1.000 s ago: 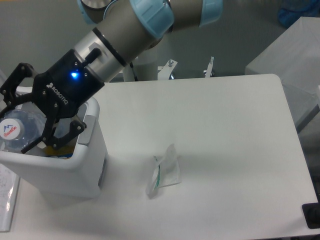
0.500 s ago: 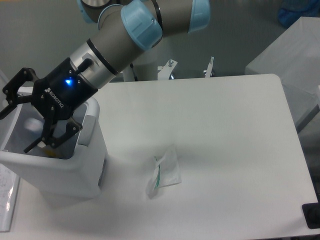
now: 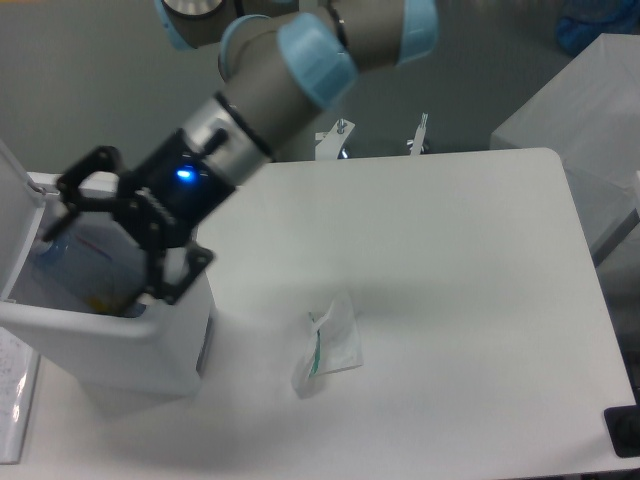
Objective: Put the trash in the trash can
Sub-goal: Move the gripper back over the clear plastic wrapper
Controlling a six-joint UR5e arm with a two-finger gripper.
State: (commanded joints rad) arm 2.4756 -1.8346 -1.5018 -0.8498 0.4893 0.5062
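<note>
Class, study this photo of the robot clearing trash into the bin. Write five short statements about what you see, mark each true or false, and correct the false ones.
1. The crumpled wrapper lies on the table. True.
2. The tool is shut on the wrapper. False: it is open and empty, above the trash can.
3. The trash can stands at the table's right edge. False: it stands at the left.
4. The wrapper has a green streak. True.
5. The wrapper touches the trash can. False: bare table separates them.
</note>
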